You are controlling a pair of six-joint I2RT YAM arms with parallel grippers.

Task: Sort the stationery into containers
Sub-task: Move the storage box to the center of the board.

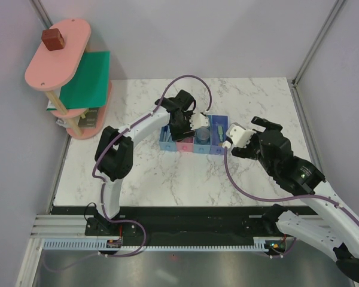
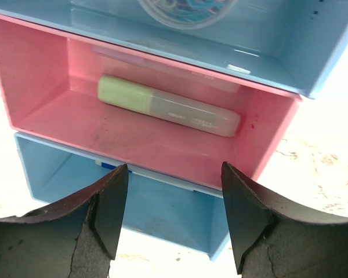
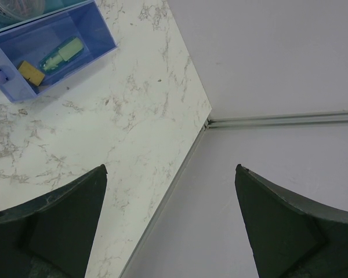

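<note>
On the marble desk [image 1: 167, 179] I saw a row of four joined bins [image 1: 201, 145]. My left pincer [image 2: 174, 167] hung spread and empty above the pink bin [image 2: 40, 87], where a pale green highlighter [image 2: 168, 106] lay. My right pincer [image 3: 171, 168] was also spread and held nothing. The purple-blue bin [image 3: 11, 87] held a mint-green piece [image 3: 61, 55] and a tan block [image 3: 30, 72].

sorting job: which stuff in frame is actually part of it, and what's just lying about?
Part of the job:
- row of four bins
- green highlighter, in the pink bin
- tan block and mint-green piece, in the purple-blue bin
- left claw and right claw, both open and empty

Lying about:
- tiered shelf
- brown cube on its top
</note>
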